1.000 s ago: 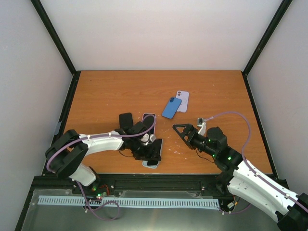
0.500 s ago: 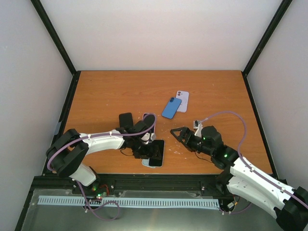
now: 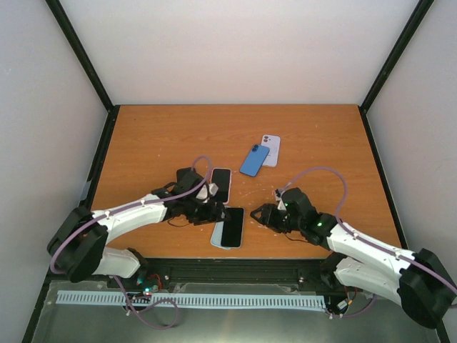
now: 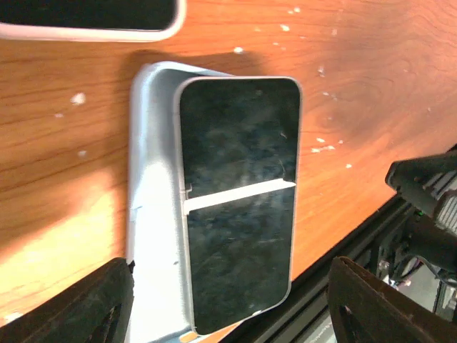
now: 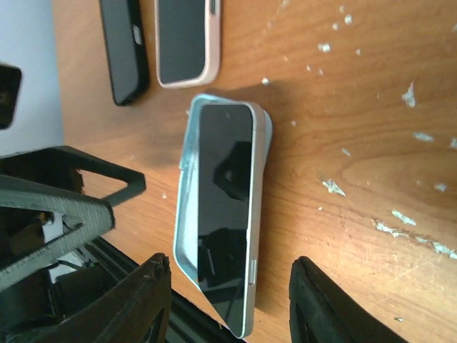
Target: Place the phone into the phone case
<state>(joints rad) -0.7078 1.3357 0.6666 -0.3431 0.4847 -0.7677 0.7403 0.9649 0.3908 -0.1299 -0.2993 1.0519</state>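
The phone (image 3: 231,226) lay on its case (image 3: 216,236) near the worktop's (image 3: 157,136) front edge, flanked closely by the left end effector (image 3: 211,211) and the right end effector (image 3: 258,216), both spread. Just behind it a pink-cased phone (image 3: 221,184) and a black phone (image 5: 125,46) blocked the way, the latter perhaps partly under the left arm. Open wood lay farther back, save a blue phone (image 3: 254,160) overlapping a lilac phone (image 3: 270,148).

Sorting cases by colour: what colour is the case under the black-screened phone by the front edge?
The phone case is pale blue, clearest in the left wrist view.
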